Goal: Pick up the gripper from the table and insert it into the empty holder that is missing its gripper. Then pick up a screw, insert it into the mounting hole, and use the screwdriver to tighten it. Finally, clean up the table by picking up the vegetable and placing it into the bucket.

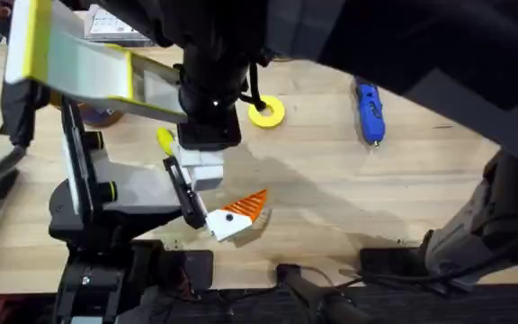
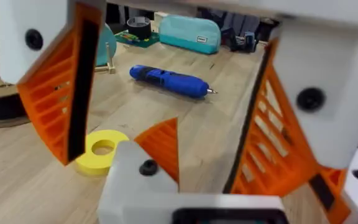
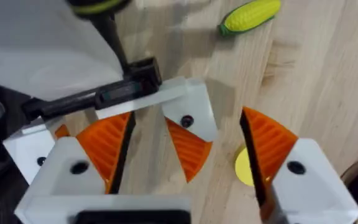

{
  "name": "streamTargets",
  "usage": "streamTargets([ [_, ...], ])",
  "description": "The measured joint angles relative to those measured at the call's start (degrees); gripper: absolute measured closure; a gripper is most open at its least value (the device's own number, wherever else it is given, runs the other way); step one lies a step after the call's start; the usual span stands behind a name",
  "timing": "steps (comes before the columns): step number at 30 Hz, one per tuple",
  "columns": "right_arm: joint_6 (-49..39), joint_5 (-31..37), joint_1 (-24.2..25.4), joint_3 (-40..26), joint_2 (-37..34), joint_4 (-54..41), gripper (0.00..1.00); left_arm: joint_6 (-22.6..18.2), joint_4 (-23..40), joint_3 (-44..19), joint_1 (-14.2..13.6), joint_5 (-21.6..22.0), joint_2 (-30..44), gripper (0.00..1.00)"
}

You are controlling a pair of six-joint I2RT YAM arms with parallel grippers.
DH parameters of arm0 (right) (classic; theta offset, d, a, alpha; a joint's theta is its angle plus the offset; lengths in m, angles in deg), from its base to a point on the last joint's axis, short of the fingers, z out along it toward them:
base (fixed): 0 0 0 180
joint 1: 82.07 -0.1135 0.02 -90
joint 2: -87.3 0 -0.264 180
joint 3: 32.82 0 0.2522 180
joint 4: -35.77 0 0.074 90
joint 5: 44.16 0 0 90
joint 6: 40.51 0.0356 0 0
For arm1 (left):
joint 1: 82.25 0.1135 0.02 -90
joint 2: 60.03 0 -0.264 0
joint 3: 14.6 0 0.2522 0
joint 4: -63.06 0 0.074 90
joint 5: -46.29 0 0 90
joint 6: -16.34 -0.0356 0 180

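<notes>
While both tools stand open over the bench (image 1: 331, 193), right tool (image 3: 222, 158) straddles the left tool's (image 2: 160, 124) holder (image 3: 188, 106); screwdriver (image 1: 369, 110) lies apart, vegetable (image 3: 250, 15) nearby.

No legible text, numbers or brand marks anywhere. Teal case (image 2: 189, 33) at the table's far edge carries a small white tag, print too small to read. Screwdriver (image 2: 169, 81) shows no readable marking.
</notes>
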Motion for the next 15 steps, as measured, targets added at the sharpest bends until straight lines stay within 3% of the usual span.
streamTargets([
  [9,0.0,0.01,1.99,0.0,0.43,-0.04,0.004,0.0,0.0,0.0,0.0,0.0,0.0,0.014],
  [15,0.0,0.0,5.45,0.0,4.85,-0.09,0.004,0.0,0.0,0.0,0.0,0.0,0.0,0.015],
])
